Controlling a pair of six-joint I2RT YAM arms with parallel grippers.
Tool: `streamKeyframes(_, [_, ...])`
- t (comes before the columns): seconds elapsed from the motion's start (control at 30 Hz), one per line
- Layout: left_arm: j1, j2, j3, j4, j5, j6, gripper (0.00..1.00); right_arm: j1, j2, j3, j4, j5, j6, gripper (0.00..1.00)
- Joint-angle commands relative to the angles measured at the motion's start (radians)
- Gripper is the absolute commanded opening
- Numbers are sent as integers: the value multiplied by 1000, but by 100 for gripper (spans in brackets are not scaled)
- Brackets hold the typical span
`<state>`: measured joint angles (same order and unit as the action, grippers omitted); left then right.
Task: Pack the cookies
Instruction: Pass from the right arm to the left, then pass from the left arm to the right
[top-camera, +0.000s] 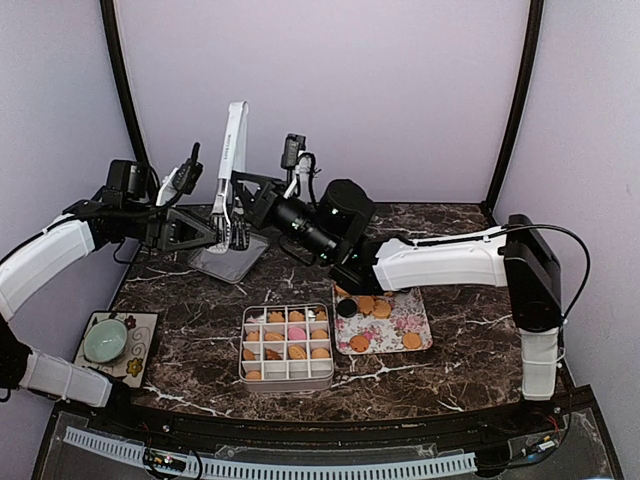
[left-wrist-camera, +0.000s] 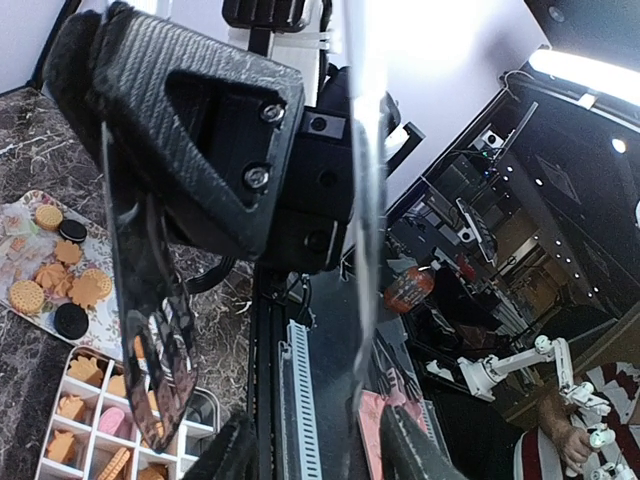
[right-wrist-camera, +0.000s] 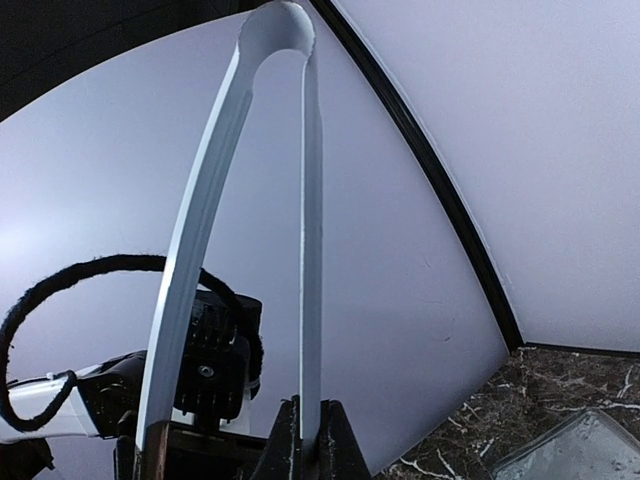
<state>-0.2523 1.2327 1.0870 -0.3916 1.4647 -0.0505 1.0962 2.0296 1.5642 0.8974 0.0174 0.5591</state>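
The cookies lie in two places: several on the flower-patterned tray (top-camera: 421, 320) and several in the white compartment box (top-camera: 287, 345). Both also show in the left wrist view, the tray (left-wrist-camera: 22, 225) and the box (left-wrist-camera: 95, 440). Metal tongs (top-camera: 233, 150) stand upright over the back of the table. My right gripper (top-camera: 240, 197) is shut on one arm of the tongs (right-wrist-camera: 311, 250), seen pinched between its fingers (right-wrist-camera: 303, 445). My left gripper (top-camera: 228, 235) is open, its fingers wide apart around the tongs' lower end (left-wrist-camera: 365, 200), with the gap low in the left wrist view (left-wrist-camera: 325, 450).
A clear lid (top-camera: 228, 260) lies flat under the tongs at the back left. A green bowl (top-camera: 105, 340) sits on a patterned mat at the front left. The box stands near the table's front edge, the tray to its right.
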Motion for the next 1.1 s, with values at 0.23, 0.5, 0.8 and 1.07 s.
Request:
streamKeyframes(0.23, [-9,-35,-27,78,76,-38,1,13,19,48,59,-33,-4,1])
streamKeyframes(0.5, [-9,7,50,-173,40,196,0,-91,-111,-30,-155,-290,51,82])
streamKeyframes(0.8, [-10,61,95,-446,-69,505,0,-223,-181,56,-535,-671,-21,94])
streamKeyframes(1.07, [-10,80,126,-572,-172,661,0,-222,-108,223,-777,-715,-95,92])
